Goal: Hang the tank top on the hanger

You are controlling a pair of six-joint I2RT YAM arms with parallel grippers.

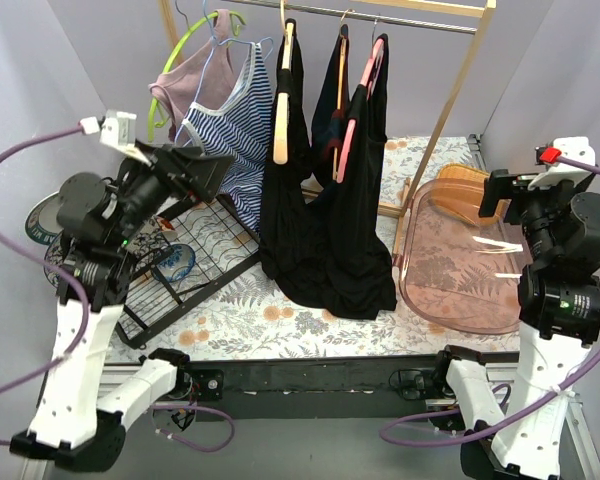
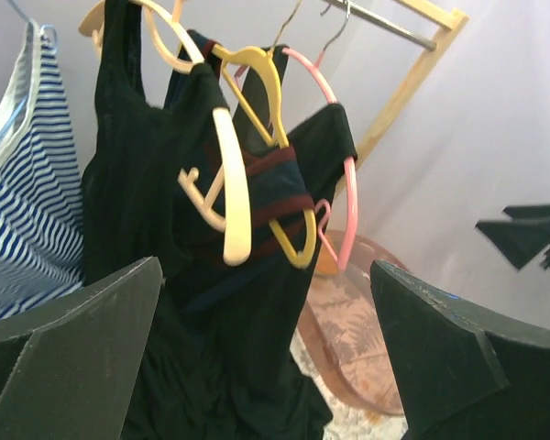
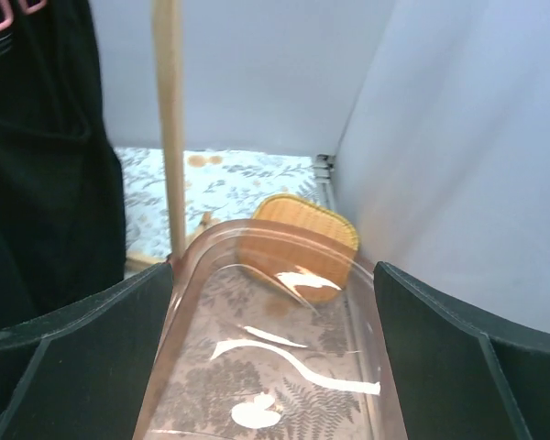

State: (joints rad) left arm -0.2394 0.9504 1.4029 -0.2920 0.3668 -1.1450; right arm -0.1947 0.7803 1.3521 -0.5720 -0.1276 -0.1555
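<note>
The black tank top (image 1: 295,200) hangs from the rail on the cream hanger (image 1: 282,100), one strap over the hanger's top, and its hem pools on the table. In the left wrist view the hanger's pale arm (image 2: 231,183) lies across the black top (image 2: 128,183). My left gripper (image 1: 195,170) is raised left of the rack, open and empty; its own view (image 2: 266,357) faces the hanging garments from a short way off. My right gripper (image 1: 500,195) is open and empty above the pink tray (image 3: 273,357).
On the rail also hang a lime-green hanger (image 1: 185,50) with a pink top, a striped tank top (image 1: 235,120), and black garments on orange (image 1: 340,70) and pink (image 1: 360,90) hangers. A wire rack (image 1: 195,255) lies left, with a pink tray (image 1: 460,260) and a wicker basket (image 1: 465,190) at right.
</note>
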